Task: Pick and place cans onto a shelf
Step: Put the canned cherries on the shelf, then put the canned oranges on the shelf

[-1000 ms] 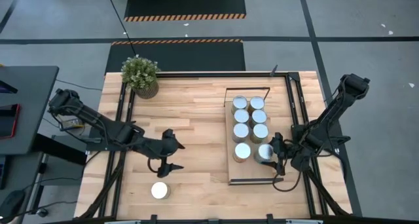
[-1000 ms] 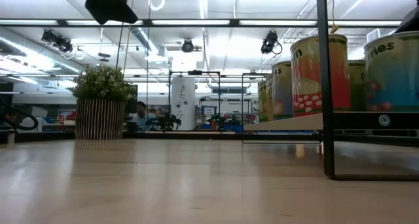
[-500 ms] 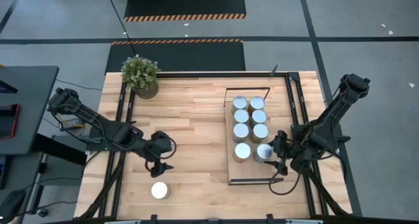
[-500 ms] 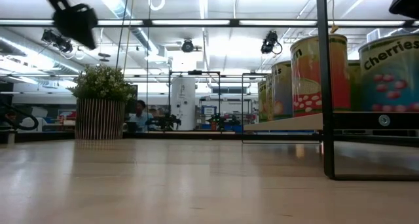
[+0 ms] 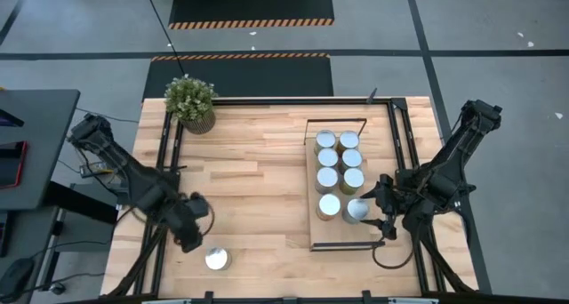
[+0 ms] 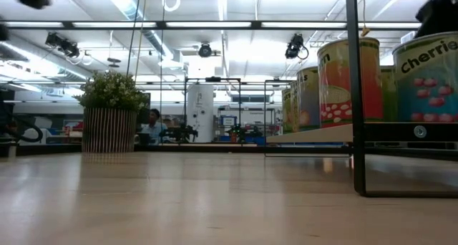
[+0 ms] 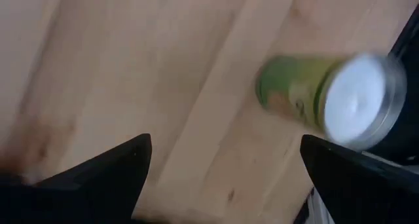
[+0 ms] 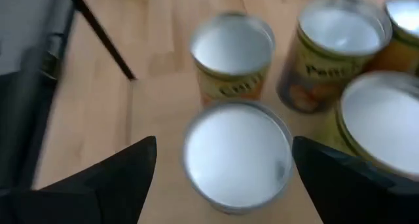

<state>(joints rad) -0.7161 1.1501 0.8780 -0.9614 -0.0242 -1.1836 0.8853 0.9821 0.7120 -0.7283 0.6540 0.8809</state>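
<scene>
We look past our two dark fingers [image 8: 98,181], spread wide apart, with a silver-lidded can [image 8: 236,155] between them; four more cans [image 8: 232,54] stand beyond on the shelf [image 8: 157,112], beside a black frame bar [image 8: 98,31]

cans [image 5: 339,175]: shiny metal lids, glossy printed labels; shelf [image 5: 314,236]: pale wood, black metal frame.

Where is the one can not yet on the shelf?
High view: the lone can stands on the table's near-left area, just beside the open left tool.
</scene>
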